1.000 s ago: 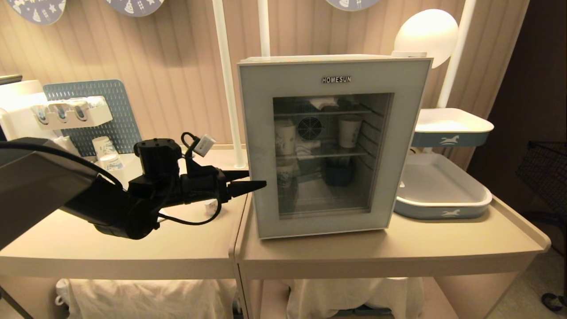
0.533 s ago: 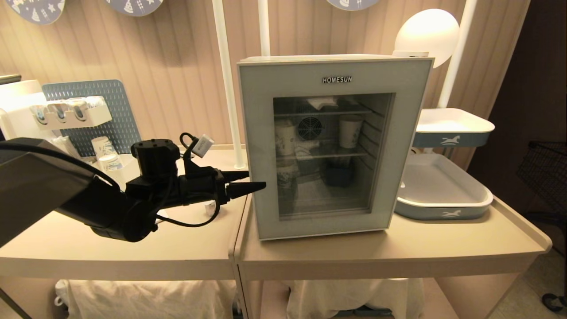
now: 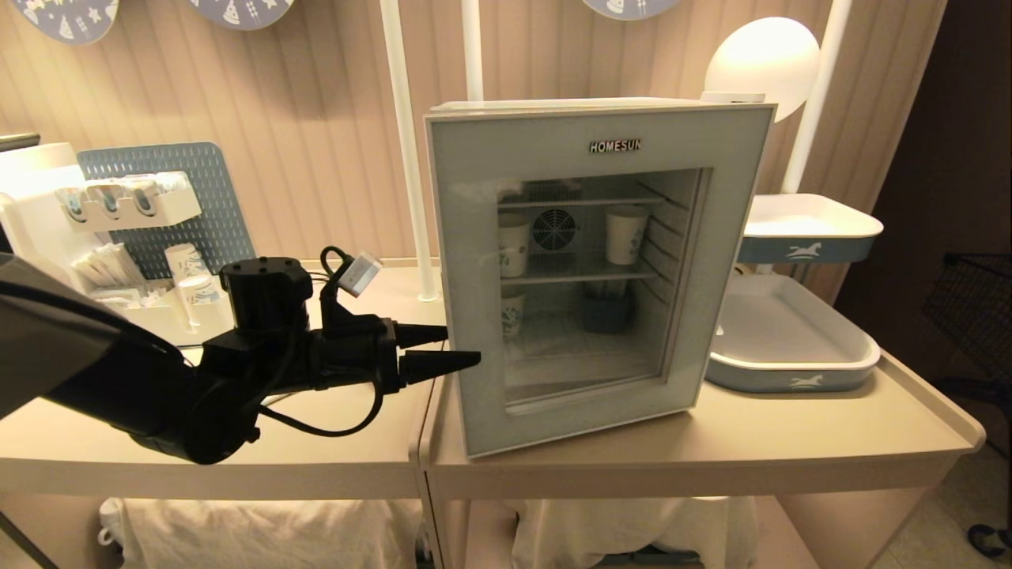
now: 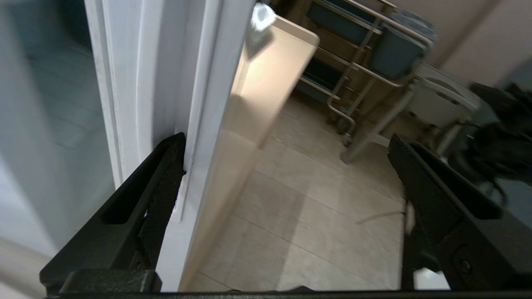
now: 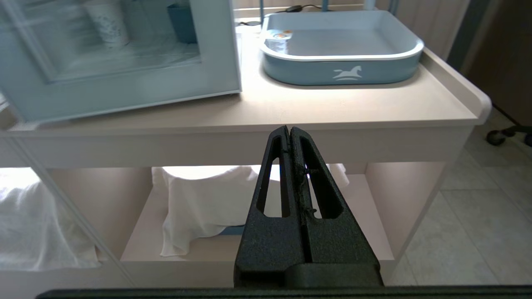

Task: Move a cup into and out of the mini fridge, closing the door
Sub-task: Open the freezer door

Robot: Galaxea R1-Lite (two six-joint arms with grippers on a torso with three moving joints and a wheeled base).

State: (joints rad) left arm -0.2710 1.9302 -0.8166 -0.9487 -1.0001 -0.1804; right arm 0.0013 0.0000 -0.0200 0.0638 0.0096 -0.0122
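Note:
The mini fridge (image 3: pixel 585 103) stands on the right table, and its door (image 3: pixel 466 276) hangs a little ajar, its left edge swung out. My left gripper (image 3: pixel 462 346) is open at that edge. In the left wrist view one of its fingers (image 4: pixel 162 182) lies in the gap behind the door edge (image 4: pixel 208 104), while the other stands out in front over the floor. The cup (image 5: pixel 277 39), a tiny white pot, sits in the blue-sided tray (image 5: pixel 341 70) right of the fridge; the door hides it in the head view. My right gripper (image 5: pixel 289 131) is shut and empty, low before the table front.
Two tall paper cups (image 3: pixel 514 243) (image 3: pixel 626 233) stand on the fridge's wire shelf. A two-level tray stand (image 3: pixel 791 371) with a lamp (image 3: pixel 763 59) is on the right. A pegboard rack and more paper cups (image 3: pixel 190 261) sit at the back left. White cloth lies under the tables.
The door's left edge has swung out toward me, from shut to ajar. My left gripper has drawn back with it, still open. The right arm has not moved.

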